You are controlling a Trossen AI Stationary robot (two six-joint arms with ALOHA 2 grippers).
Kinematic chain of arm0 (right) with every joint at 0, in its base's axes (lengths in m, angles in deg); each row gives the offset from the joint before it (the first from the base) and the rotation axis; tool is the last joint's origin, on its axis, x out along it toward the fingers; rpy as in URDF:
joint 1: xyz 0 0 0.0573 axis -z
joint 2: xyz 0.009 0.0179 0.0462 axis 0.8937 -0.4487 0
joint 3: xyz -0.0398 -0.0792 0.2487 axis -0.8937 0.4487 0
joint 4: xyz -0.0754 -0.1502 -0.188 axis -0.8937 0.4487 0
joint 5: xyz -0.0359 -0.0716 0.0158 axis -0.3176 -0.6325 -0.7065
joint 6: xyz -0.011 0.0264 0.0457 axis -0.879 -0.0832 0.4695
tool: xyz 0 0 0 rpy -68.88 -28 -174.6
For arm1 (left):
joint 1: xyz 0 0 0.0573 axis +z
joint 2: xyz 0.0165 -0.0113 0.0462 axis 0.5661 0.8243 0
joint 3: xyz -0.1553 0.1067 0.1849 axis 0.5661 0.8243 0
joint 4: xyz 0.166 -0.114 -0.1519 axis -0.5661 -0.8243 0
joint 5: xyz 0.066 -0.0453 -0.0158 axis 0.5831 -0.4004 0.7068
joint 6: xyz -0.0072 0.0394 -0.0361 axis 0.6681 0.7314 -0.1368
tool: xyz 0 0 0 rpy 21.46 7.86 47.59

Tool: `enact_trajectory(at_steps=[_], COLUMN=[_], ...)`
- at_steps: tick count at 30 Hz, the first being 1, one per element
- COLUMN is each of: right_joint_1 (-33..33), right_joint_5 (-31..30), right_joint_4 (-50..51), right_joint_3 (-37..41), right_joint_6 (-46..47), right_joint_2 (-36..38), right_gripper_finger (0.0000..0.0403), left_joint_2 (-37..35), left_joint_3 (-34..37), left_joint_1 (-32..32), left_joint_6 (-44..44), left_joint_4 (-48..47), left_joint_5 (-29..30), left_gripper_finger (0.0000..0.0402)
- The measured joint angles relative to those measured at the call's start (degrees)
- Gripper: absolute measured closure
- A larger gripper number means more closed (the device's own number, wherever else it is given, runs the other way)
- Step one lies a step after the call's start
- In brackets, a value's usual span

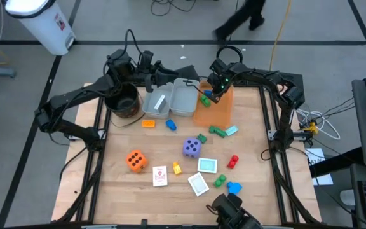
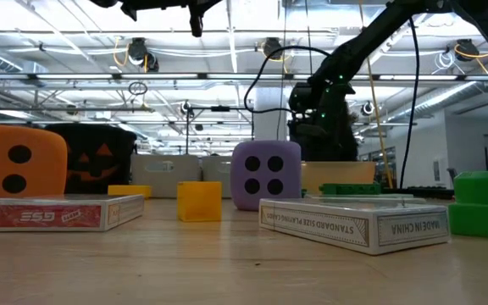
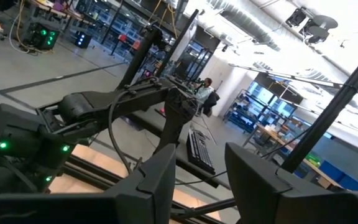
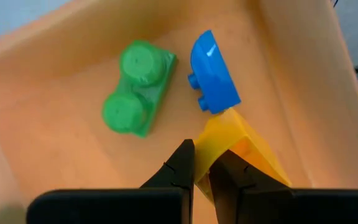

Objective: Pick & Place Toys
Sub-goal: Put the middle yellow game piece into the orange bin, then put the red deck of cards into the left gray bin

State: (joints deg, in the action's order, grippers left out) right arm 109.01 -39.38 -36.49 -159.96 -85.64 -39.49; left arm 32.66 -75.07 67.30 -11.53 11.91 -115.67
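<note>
Right tool [image 4: 201, 167] pinched shut, arm reaching forward, left tool [image 3: 197, 180] raised, fingers slightly parted

Mostly empty inside the orange bin [image 4: 55, 112]: green block [image 4: 135, 87], blue block [image 4: 213, 71] with a gap between, yellow block [image 4: 241, 149] held in the right jaws. Open wood along the near-left of the surface [image 1: 116, 184], beside the orange die [image 1: 136, 160]. Tighter among the cards [image 1: 199, 183] and purple die [image 1: 192, 147].
</note>
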Motion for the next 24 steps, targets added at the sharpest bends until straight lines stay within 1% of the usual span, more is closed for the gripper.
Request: enact_trajectory(at_steps=[8, 11, 21, 24], right_joint_1=[0.0, 0.0, 0.0, 0.0], right_joint_5=[0.0, 0.0, 0.0, 0.0], right_joint_4=[0.1, 0.1, 0.0, -0.3], right_joint_3=[0.0, 0.0, 0.0, 0.0], right_joint_6=[-0.8, -0.8, -1.4, -0.7], right_joint_2=[0.0, 0.0, 0.0, 0.0], right_gripper_finger=[0.0387, 0.0379, 0.0302, 0.0284], left_joint_2=[0.0, 0.0, 0.0, 0.0], left_joint_3=[0.0, 0.0, 0.0, 0.0], left_joint_1=[0.0, 0.0, 0.0, 0.0], left_joint_6=[0.0, 0.0, 0.0, 0.1], left_joint_4=[0.0, 0.0, -0.1, -0.1], left_joint_5=[0.0, 0.0, 0.0, 0.0], left_gripper_finger=[0.0270, 0.0270, 0.0270, 0.0270])
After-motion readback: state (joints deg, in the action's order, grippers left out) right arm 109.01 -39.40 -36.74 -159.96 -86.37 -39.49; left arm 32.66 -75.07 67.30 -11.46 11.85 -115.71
